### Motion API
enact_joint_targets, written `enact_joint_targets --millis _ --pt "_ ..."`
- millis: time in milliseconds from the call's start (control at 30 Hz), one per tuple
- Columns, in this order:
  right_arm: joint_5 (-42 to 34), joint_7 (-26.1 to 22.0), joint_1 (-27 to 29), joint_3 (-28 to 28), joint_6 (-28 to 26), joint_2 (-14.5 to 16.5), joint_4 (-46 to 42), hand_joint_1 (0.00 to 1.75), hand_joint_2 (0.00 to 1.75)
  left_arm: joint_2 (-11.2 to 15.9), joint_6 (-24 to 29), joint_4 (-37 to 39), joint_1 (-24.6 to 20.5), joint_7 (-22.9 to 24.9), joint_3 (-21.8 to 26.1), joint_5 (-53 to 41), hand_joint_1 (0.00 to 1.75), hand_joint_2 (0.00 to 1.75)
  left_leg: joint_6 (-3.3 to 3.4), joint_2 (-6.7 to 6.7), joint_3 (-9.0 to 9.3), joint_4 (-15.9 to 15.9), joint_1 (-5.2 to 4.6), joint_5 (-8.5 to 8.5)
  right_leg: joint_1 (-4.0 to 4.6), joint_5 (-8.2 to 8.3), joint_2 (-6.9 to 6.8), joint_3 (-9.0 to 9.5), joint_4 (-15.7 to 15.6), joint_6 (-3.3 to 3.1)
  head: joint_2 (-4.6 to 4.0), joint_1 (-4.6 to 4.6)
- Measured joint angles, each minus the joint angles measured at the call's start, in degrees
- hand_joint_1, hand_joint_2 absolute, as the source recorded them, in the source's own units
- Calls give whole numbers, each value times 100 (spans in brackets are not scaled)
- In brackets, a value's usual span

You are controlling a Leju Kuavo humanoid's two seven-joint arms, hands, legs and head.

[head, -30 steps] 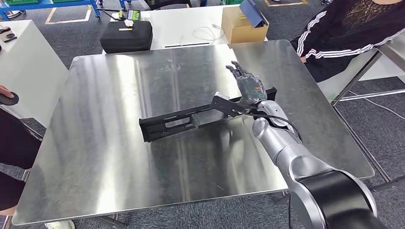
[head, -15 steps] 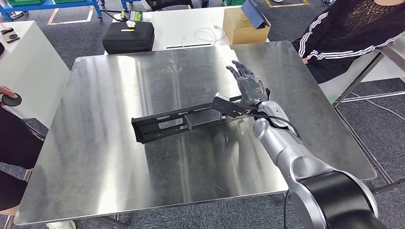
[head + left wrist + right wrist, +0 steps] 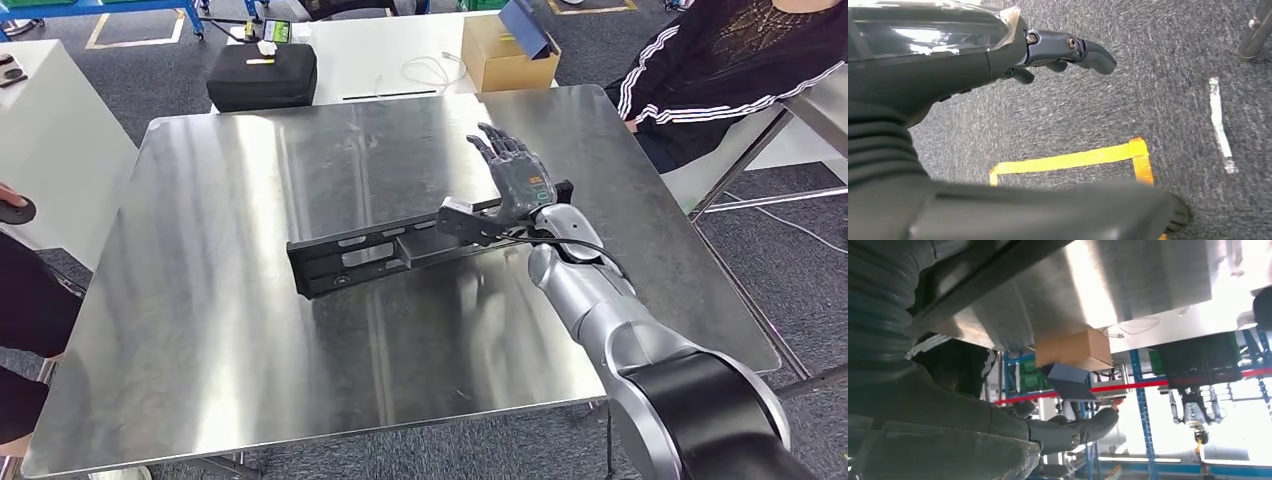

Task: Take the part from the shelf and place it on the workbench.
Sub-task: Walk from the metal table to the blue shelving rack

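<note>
At the far left a person's hand (image 3: 12, 205) holds a dark disc beside a white table. A black case (image 3: 262, 75) sits on the far table. The steel bench (image 3: 200, 330) carries the long black part (image 3: 400, 245), lying across its middle, left end nearer. The right hand (image 3: 520, 178) rests over the part's right end, fingers (image 3: 495, 145) spread and pointing away; whether it grips the part cannot be told. A cardboard box (image 3: 500, 50) stands beyond, and a seated person in a striped sleeve (image 3: 700, 85) is at the far right. The left hand (image 3: 1068, 50) hangs over carpet, fingers curled.
</note>
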Motion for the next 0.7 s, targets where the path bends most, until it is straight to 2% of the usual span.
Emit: enact_joint_targets --millis 67,100,133,200,233,267,300,333,367,433,467,533,600,633,700 --pt "84 34 -21 68 2 -20 0 0 175 -2 -15 0 0 11 -3 -10 0 0 78 3 4 -23 -9 33 -9 -14 -2 -20 12 54 0 2" --pt "108 50 -35 98 3 -35 0 0 175 -3 -24 0 -2 15 -5 -13 0 0 120 8 13 -41 -5 49 -9 -80 -4 -77 122 64 0 8" --pt "122 56 -46 124 5 -50 0 0 175 -4 -32 0 -5 16 -7 -14 0 0 156 13 21 -57 3 63 -7 -197 -6 -193 359 60 0 16" --pt "155 68 -45 175 17 -77 2 0 175 -6 -40 0 -9 17 -10 -14 0 0 197 21 18 -60 -2 66 -11 -509 -9 -559 1139 26 0 31" --pt "184 72 -37 202 34 -89 3 0 175 -7 -41 0 -9 17 -11 -16 0 0 203 21 16 -59 -6 66 -12 -621 -9 -729 1497 26 0 32" --pt "223 76 -35 229 62 -100 4 0 175 -7 -41 0 -9 19 -11 -17 0 0 205 19 17 -58 -8 65 -12 -654 -10 -816 1677 45 0 33" --pt "270 80 -47 257 109 -110 5 0 175 -7 -41 0 -9 20 -12 -20 0 0 205 15 22 -56 -9 65 -14 -598 -11 -787 1616 80 0 34" --pt "319 81 -75 291 171 -117 5 0 175 -8 -42 0 -9 20 -14 -22 0 0 203 11 29 -55 -8 64 -15 -469 -13 -648 1332 121 0 34" --pt "380 81 -117 333 257 -120 4 0 175 -10 -46 0 -10 21 -15 -26 0 0 197 8 37 -54 -9 61 -17 -305 -20 -432 899 157 0 36" --pt "513 77 -223 436 479 -119 3 0 175 -14 -63 0 -13 21 -19 -36 0 0 165 4 33 -42 -38 49 -4 -71 -33 -64 184 154 0 29" --pt "577 72 -272 493 596 -117 2 0 175 -14 -76 0 -15 21 -20 -41 0 0 143 4 28 -41 -51 48 8 -26 -38 18 22 127 0 24" --pt "692 61 -359 612 802 -115 1 0 175 -13 -100 0 -17 21 -23 -53 0 0 91 4 26 -53 -52 54 18 -5 -37 31 -20 55 0 19" --pt "779 56 -441 719 957 -108 0 0 175 -12 -121 0 -18 21 -28 -63 0 0 30 7 -23 43 -31 -27 -17 13 -37 52 -44 -16 0 14" --pt "801 55 -475 761 1007 -100 -1 0 175 -11 -131 0 -19 21 -31 -66 0 0 0 9 -108 227 -21 -145 -41 21 -38 64 -57 -56 0 3" --pt "832 47 -511 838 1080 -87 -1 0 175 -11 -149 0 -19 20 -33 -67 0 0 -50 12 -434 932 -1 -498 -50 19 -41 71 -59 -105 0 -14"
